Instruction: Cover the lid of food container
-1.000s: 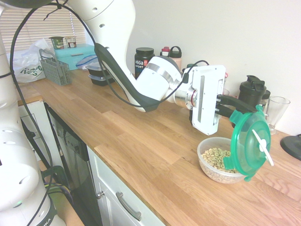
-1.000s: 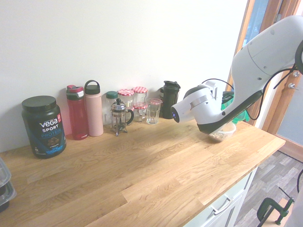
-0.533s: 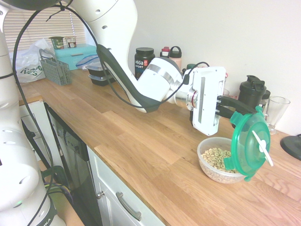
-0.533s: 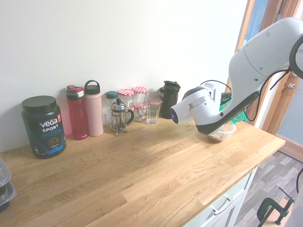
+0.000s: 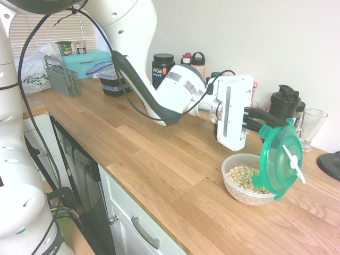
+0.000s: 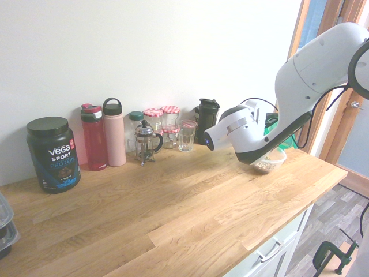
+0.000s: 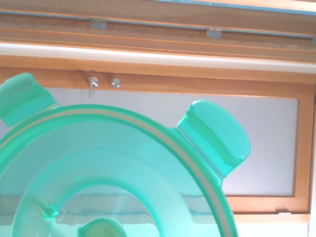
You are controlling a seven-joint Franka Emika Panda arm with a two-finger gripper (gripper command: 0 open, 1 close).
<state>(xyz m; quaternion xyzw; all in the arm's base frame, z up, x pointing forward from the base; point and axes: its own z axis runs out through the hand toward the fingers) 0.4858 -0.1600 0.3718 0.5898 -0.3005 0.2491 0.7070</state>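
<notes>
We saw the end effector (image 5: 264, 123) clamped shut on the lid (image 5: 280, 159), held on edge at right of the frame, just above the food container (image 5: 240, 180) on the desk (image 5: 159, 159).

Lid over bowl
The lid (image 5: 280, 159) stands on edge above the bowl (image 5: 246, 179) on the counter (image 5: 175, 159), seemingly touching its far rim.

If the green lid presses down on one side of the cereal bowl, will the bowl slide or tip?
The food container looks like thin clear plastic and is only partly filled with cereal, so it is probably light and may slide on the smooth wooden counter. Its wide, low shape should resist tipping. The lid hangs nearly upright in the shut claw.
</notes>
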